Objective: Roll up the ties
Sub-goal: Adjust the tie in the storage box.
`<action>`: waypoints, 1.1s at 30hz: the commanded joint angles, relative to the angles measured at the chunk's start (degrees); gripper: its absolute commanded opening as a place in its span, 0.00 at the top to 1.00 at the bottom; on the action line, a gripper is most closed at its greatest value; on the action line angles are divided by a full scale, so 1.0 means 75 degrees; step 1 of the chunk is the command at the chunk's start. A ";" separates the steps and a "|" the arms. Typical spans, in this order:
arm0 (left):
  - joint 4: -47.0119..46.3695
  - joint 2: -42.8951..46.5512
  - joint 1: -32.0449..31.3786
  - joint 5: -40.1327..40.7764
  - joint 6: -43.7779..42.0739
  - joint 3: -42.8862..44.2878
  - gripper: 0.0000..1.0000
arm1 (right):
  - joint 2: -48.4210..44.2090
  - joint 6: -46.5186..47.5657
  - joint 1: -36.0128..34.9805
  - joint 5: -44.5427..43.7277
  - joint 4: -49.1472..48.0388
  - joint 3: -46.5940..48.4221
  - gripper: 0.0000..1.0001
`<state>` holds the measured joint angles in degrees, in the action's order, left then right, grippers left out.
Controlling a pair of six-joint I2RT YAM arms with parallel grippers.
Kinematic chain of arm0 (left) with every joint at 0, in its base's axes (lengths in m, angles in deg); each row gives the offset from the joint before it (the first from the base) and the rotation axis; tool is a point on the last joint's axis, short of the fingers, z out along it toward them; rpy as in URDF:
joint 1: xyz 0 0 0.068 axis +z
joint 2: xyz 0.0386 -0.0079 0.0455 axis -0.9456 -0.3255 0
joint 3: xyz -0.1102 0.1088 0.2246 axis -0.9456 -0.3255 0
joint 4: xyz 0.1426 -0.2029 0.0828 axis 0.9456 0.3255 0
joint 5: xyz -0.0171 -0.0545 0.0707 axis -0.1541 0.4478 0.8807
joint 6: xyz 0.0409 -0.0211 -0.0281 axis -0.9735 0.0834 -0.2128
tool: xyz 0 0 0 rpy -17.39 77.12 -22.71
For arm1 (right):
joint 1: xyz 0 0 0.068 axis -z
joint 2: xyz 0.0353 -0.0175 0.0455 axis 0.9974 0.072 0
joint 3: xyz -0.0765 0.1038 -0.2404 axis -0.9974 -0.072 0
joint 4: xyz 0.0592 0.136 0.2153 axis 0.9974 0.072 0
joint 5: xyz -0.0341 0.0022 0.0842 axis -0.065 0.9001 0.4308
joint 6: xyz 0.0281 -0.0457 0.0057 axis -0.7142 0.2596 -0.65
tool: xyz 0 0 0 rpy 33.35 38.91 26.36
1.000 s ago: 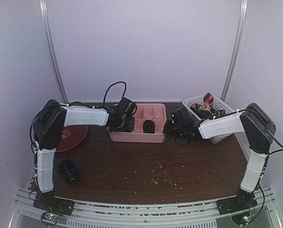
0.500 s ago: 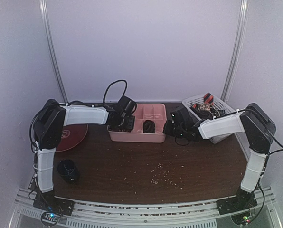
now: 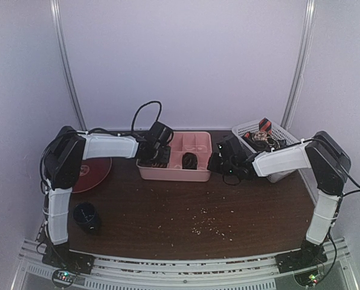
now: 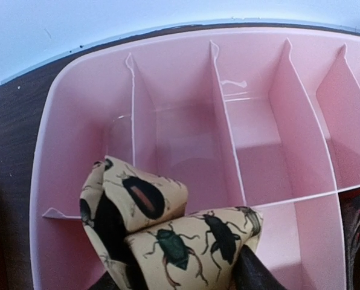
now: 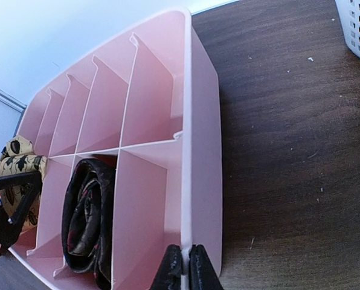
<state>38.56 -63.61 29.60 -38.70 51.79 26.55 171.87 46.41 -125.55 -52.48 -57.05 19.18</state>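
The left claw (image 3: 155, 156) hangs over the near-left corner of the pink divider tray (image 4: 47, 151). Its jaws are pressed against a rolled tan beetle-print tie (image 4: 162, 241), which bulges out just ahead of the fingers. The roll looks loose to me: 2 lobes of cloth are springing apart, and 1 edge is peeling up on the side away from the claw.

The right claw (image 5: 183, 266) is closed tight on the tray's right wall, pinching the rim directly between its tips. I read that as bracing the tray. A red-and-black tie (image 5: 83, 217), already rolled, sits 2 compartments to the left of that claw. More ties (image 3: 264, 138) lie in the white basket (image 3: 284, 132) behind and to the right of it.

On handling, I judge this tie to be light, soft and limp, with no stiffness of its own. The weave looks smooth, so the coil will probably slip and unwind once the squeeze eases. It is not fragile, so firm pressure should do no harm.

I think the best hold is across the roll's 2 flat faces, with the jaws spanning the whole coil and the loose tail trapped under 1 finger. Pinching only an outer layer would let the core drop out. The compartment below the left claw is narrow, so its walls could hold the roll's shape once it is seated.
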 commanded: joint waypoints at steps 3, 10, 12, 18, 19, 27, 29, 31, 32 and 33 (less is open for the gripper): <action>0.0530 -0.0502 0.0101 -0.0127 0.0772 0.0597 0.62 | 0.0134 0.0390 -0.0170 0.0499 0.0504 -0.0252 1.00; 0.0871 -0.0462 -0.0039 -0.0091 0.1101 0.0531 0.68 | 0.0140 0.0384 -0.0170 0.0523 0.0515 -0.0251 1.00; 0.0891 -0.0434 -0.0087 -0.0214 0.1101 0.0508 0.68 | 0.0129 0.0372 -0.0170 0.0520 0.0516 -0.0251 1.00; 0.1020 -0.0420 -0.0157 -0.0417 0.1276 0.0293 0.68 | 0.0107 0.0346 -0.0170 0.0508 0.0557 -0.0229 1.00; 0.1015 -0.0417 -0.0160 -0.0382 0.1344 0.0235 0.68 | 0.0096 0.0348 -0.0170 0.0515 0.0552 -0.0231 1.00; 0.1351 -0.0665 -0.0174 -0.0273 0.1764 0.0266 0.68 | 0.0115 0.0302 -0.0172 0.0567 0.0518 -0.0233 1.00; 0.1350 -0.0671 -0.0259 -0.0438 0.1829 0.0184 0.68 | 0.0123 0.0290 -0.0170 0.0578 0.0506 -0.0228 1.00; 0.1366 -0.0668 -0.0332 -0.0432 0.1838 0.0086 0.68 | 0.0135 0.0290 -0.0170 0.0578 0.0513 -0.0237 1.00; 0.1376 -0.0676 -0.0338 -0.0438 0.1856 0.0034 0.67 | 0.0130 0.0290 -0.0172 0.0578 0.0497 -0.0249 1.00; 0.1372 -0.0675 -0.0338 -0.0418 0.1869 0.0003 0.67 | 0.0135 0.0290 -0.0170 0.0581 0.0483 -0.0251 1.00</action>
<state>44.94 -65.89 28.18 -38.83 64.16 29.26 171.87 46.45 -125.57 -52.48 -57.09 19.18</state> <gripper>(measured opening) 0.324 0.036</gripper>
